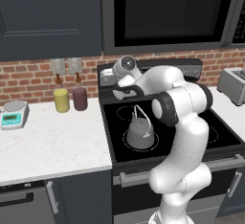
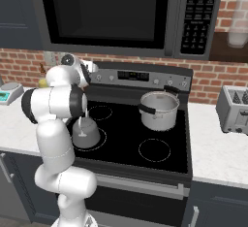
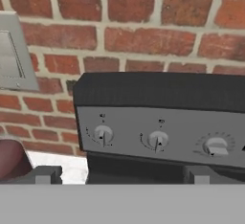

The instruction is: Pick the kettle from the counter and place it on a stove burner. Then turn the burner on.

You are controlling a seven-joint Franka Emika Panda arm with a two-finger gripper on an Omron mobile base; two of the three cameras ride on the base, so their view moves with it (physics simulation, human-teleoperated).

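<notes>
- The kettle (image 1: 140, 133) sits upright on the stove burner (image 1: 128, 144), the large white-outlined circle at the front left of the black cooktop (image 2: 160, 124); its wire handle arches upward.
- The gripper (image 3: 122, 173) is raised behind the kettle, near the stove's control panel (image 3: 162, 137). The two fingertips (image 3: 47, 174) stand well apart, so the jaws are open and hold nothing.
- Hand view: three knobs (image 3: 158, 140) line the grey panel ahead of the fingertips, with the brick wall (image 3: 143, 17) above.
- A shiny steel pot (image 2: 159, 109) rests on the back right of the cooktop.
- On the white counter (image 1: 52, 146): a yellow jar (image 1: 61, 99), a dark red jar (image 1: 80, 97), and a scale (image 1: 13, 114).
- A toaster (image 2: 233, 108) stands to the right of the stove.
</notes>
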